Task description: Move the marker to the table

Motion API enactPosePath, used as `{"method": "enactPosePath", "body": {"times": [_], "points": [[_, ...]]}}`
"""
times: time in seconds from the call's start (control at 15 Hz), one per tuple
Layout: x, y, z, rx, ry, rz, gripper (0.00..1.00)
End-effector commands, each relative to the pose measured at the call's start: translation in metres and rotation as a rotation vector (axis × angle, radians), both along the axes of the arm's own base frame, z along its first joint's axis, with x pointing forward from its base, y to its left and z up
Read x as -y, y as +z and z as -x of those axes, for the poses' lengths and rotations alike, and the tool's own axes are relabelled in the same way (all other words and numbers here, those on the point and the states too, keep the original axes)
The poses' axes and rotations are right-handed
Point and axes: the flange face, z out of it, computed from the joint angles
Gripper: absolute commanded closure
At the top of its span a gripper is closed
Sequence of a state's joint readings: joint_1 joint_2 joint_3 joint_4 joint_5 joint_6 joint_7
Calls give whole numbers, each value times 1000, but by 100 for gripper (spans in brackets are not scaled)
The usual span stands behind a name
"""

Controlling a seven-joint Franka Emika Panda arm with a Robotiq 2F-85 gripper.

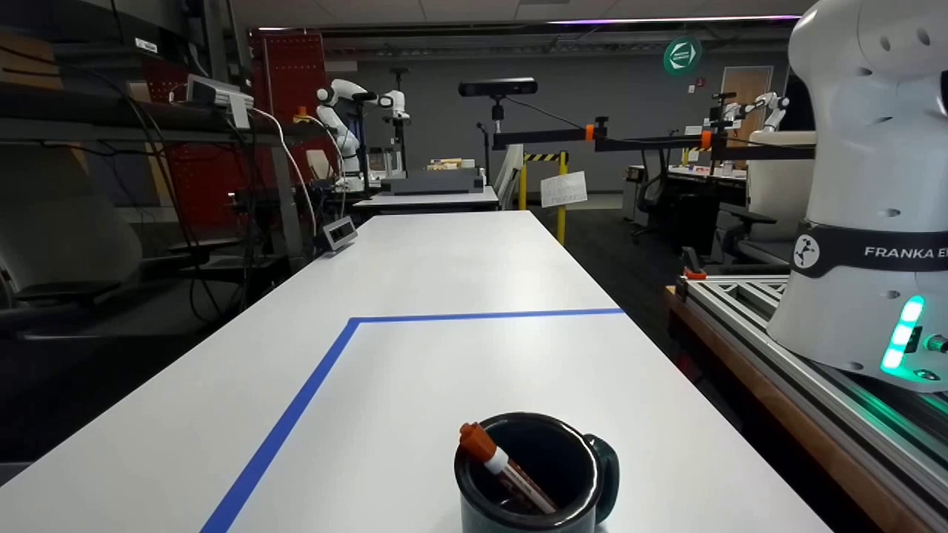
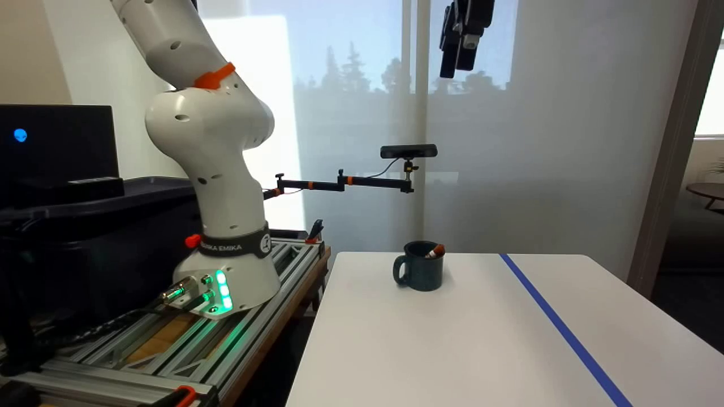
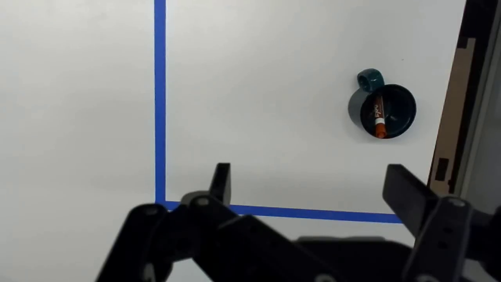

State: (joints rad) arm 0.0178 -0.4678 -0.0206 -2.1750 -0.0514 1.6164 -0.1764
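The marker [image 1: 481,444] is orange-red with a white band. It leans inside the dark green-black cup [image 1: 474,511], its cap end at the rim; it also shows in an exterior view [image 2: 436,250] and the wrist view [image 3: 379,117]. The cup stands upright on the white table [image 1: 459,259], inside the blue tape lines. My gripper [image 3: 309,165] is open and empty. It hangs high above the table in an exterior view [image 2: 458,72], well above the cup and apart from it. The marker's lower end is partly hidden in the cup.
The cup's handle [image 1: 607,477] sticks out to one side. Blue tape [image 3: 160,98] marks the table. A grey rail bench [image 2: 243,345] carries the arm beside the table edge. A camera on a black boom [image 2: 408,151] stands beyond the table.
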Motion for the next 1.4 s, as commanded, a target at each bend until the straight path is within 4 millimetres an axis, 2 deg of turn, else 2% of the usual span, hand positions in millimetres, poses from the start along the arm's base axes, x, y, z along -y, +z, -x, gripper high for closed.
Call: {"method": "enactPosePath", "body": {"times": [0.0,0.27,0.6,1.33], "points": [[-11,-18,-6,-21,0,-16,0],[-30,-52,-19,-98,-19,-42,0],[-62,-94,-32,-153,-77,-104,0],[-127,-205,-35,-86,-222,-141,0]]}}
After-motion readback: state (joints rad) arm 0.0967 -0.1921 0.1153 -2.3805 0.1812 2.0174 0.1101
